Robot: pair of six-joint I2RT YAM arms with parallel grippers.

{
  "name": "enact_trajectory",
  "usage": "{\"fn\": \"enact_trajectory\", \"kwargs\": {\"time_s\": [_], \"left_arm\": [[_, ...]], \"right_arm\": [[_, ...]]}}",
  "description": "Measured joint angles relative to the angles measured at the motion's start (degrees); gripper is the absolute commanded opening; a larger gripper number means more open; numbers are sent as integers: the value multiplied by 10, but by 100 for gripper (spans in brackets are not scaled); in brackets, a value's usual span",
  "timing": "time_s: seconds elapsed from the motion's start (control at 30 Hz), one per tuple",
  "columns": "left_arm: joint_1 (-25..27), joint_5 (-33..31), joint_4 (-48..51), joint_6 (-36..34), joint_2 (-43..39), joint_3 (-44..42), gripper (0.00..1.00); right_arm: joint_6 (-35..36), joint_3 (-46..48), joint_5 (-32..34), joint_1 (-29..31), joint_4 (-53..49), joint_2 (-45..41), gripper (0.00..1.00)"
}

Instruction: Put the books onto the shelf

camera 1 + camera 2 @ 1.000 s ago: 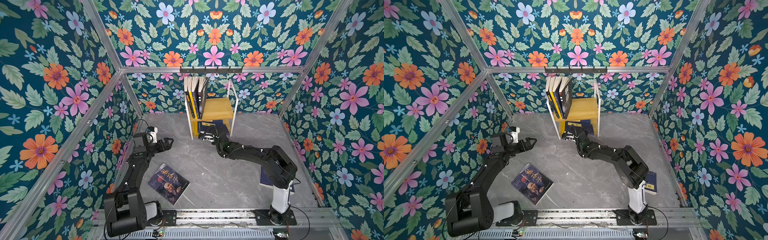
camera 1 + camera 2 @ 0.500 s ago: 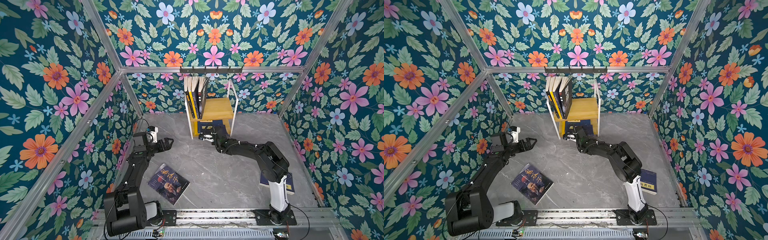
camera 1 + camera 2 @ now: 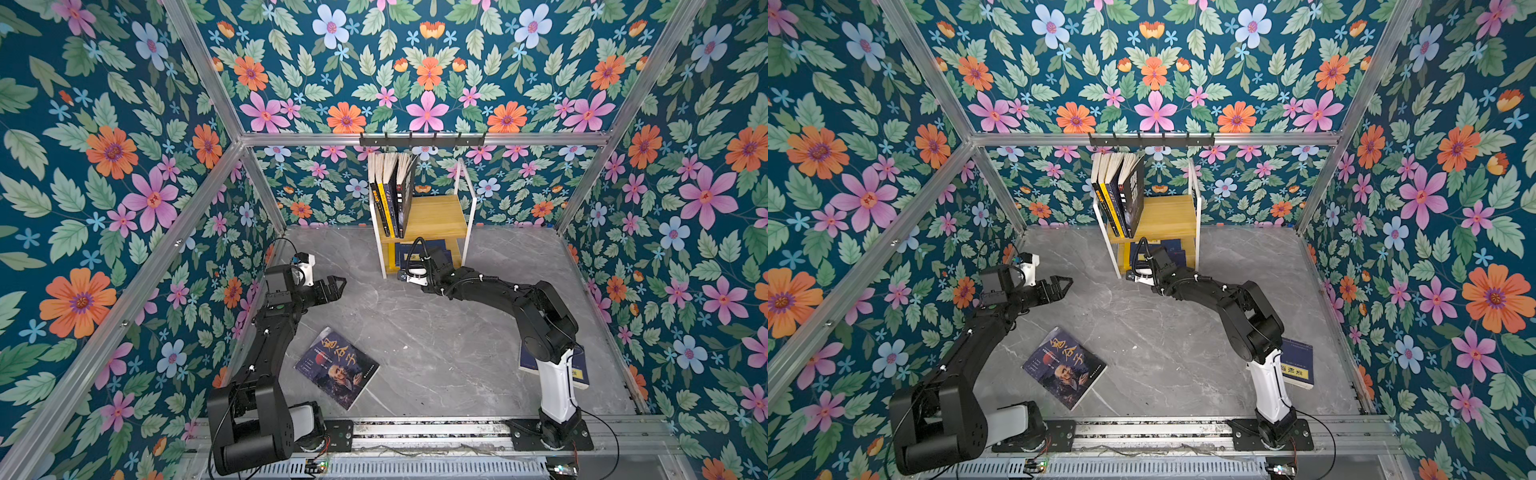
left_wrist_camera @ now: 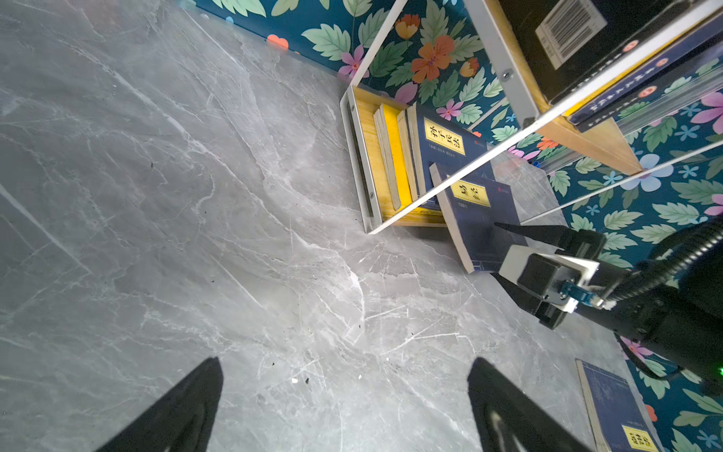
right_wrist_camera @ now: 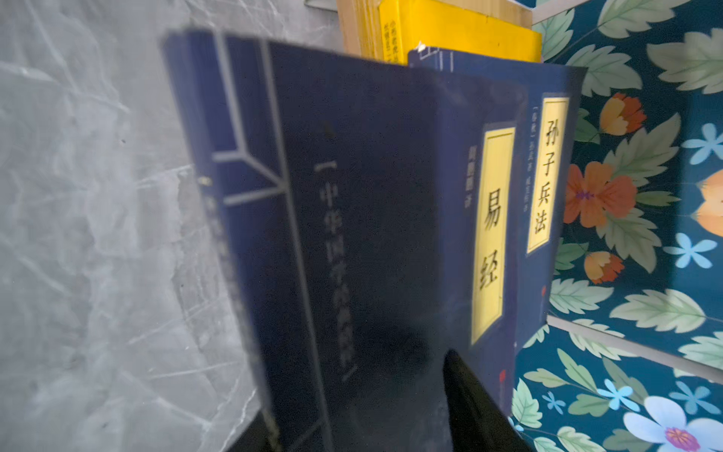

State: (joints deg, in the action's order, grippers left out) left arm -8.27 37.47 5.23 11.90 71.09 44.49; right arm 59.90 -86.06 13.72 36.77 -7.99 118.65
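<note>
Two books are lying flat on the grey bench (image 3: pixel 436 332). One is a dark portrait book (image 3: pixel 336 368), cover up, near the left arm's base. The other is a labelled navy book (image 3: pixel 1296 361), partly hidden behind the right arm's white lower link.

The shelf (image 3: pixel 436 214) is standing against the back wall, under a black hook rail (image 3: pixel 422 139). On its upper board a row of books (image 3: pixel 390 191) is standing at the left end, with the black one on the outside tilting a little.

In the lower tier a yellow book (image 4: pixel 393 156) and the 孙子兵法 book (image 4: pixel 446 137) are standing side by side. The 易经 book (image 4: pixel 469 211) is leaning against that navy neighbour. It is sitting partway inside the tier, with its near end sticking out past the front frame.

The right end effector (image 4: pixel 495 249) is reaching low to the shelf front, its fingers lying on either side of that protruding end, one across the cover. Whether they are pressing the book or standing loose of it cannot be told.

The left end effector (image 3: pixel 338 289) is hovering over bare bench, well apart from the shelf, with its jaws spread wide and holding nothing.
</note>
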Motion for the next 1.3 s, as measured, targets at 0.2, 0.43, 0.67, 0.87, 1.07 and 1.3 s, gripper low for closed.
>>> {"fn": "enact_trajectory", "kwargs": {"time_s": [0.2,0.43,0.67,0.87,1.07,1.3], "left_arm": [[-3,-2,0,0,0,-4,100],[-6,-2,0,0,2,-3,100],[-7,-2,0,0,3,-4,100],[-12,-2,0,0,3,-5,100],[-13,-2,-1,0,5,-8,100],[-15,-2,-1,0,3,-8,100]], "right_arm": [[-3,-54,-16,-12,-31,26,48],[16,-94,-33,-15,-51,51,35],[20,-136,-52,-16,-68,57,0],[33,-127,-60,-16,-71,55,0],[56,-117,-60,-15,-56,55,0],[93,-120,-61,-17,-53,55,11]]}}
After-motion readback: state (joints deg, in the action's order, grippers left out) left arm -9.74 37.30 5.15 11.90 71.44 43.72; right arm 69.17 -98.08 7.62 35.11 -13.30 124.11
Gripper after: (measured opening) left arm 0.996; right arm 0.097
